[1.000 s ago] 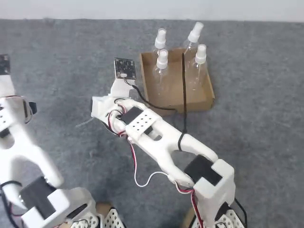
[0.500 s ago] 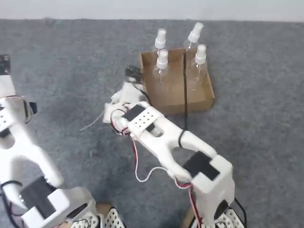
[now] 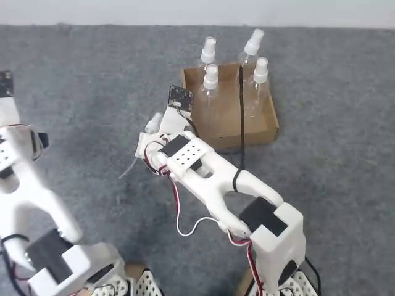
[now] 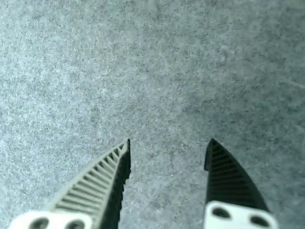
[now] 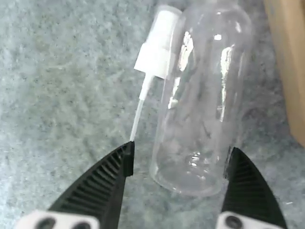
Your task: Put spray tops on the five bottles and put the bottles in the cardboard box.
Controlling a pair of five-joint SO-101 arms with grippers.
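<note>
Right gripper [image 5: 181,149], jaws spread wide, straddles the base end of a clear plastic bottle [image 5: 205,95] lying on its side on the gray carpet [image 4: 152,57]. The bottle sits just beside the cardboard box [image 3: 231,139], near the centre of the high view. A white spray top [image 5: 155,55] lies against the bottle's flank, its thin dip tube outside the bottle. Four capped bottles [image 3: 211,77] stand at the box, upper centre. The left gripper [image 4: 169,141] hangs with its jaws parted over carpet.
</note>
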